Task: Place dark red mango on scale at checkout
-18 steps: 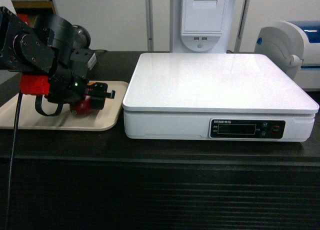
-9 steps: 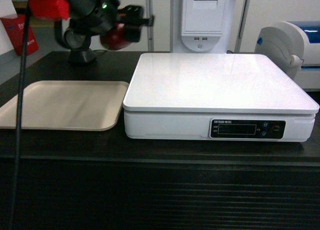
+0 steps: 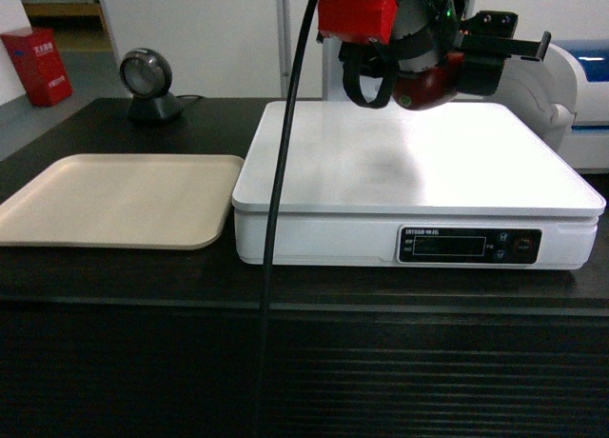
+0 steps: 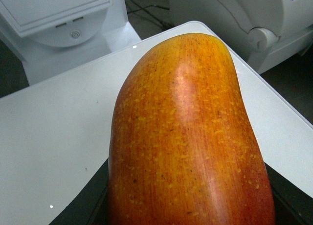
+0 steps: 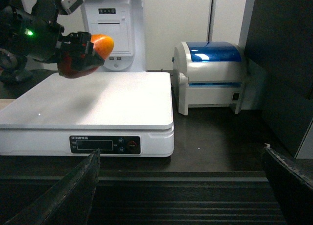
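The dark red mango hangs in the air above the back of the white scale, with my left gripper shut on it. In the left wrist view the mango fills the frame, orange-yellow end pointing away, and black fingers hug its sides over the scale top. From the right wrist view, the mango hovers over the scale. My right gripper stands open and empty in front of the ribbed checkout counter.
A beige tray lies left of the scale on the counter. A round black scanner stands behind it. A white-and-blue printer sits right of the scale, a white terminal behind it.
My left gripper rose from the beige tray with the mango and swung right; it now holds the fruit over the scale. The tray is bare.
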